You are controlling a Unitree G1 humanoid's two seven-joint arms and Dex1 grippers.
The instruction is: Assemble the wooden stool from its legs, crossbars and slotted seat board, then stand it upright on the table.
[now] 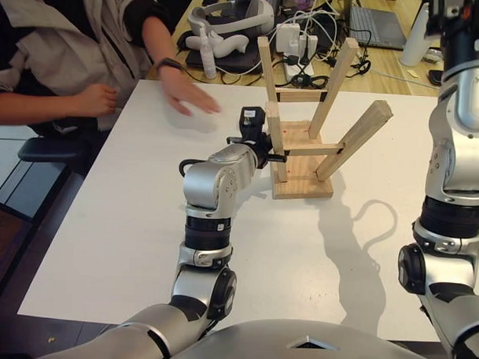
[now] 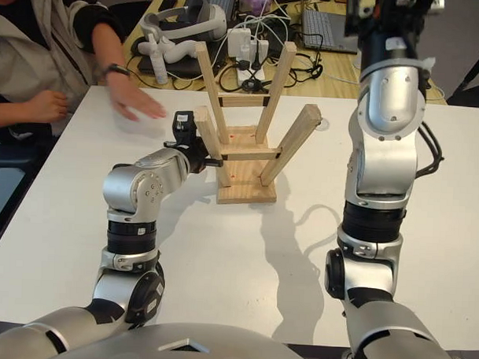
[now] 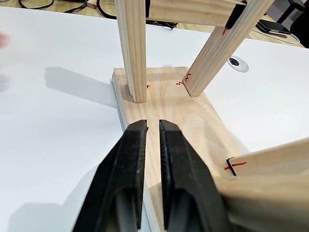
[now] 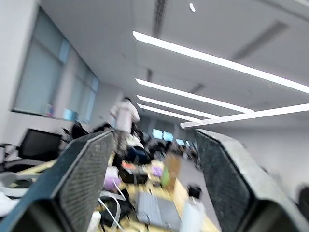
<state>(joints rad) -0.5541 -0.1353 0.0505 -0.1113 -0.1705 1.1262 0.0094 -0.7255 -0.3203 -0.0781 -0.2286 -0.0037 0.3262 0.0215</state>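
So, nearest the robot, the left hand [image 3: 153,124] sits low over the white table [image 1: 128,223]. Its two black fingers [image 3: 137,150] are pressed almost together, just a sliver of gap and nothing pinched. It's at the left edge of the seat board [image 1: 302,188], just beside the near left leg [image 1: 275,141]; can't tell if it actually touches it. The stool [image 2: 291,142] is upside down: board flat on the table, four legs sticking up and splaying outward. One crossbar [image 1: 313,150] links the two near legs, and another crossbar [image 1: 301,95] joins the two far ones higher up. The right hand [image 4: 154,145] is raised way up on the right, well apart from the stool — fingers spread wide, aimed toward the ceiling lights. Past the table's far edge there's a desk with a white headset [image 1: 229,18], cables and a laptop [image 1: 375,27].
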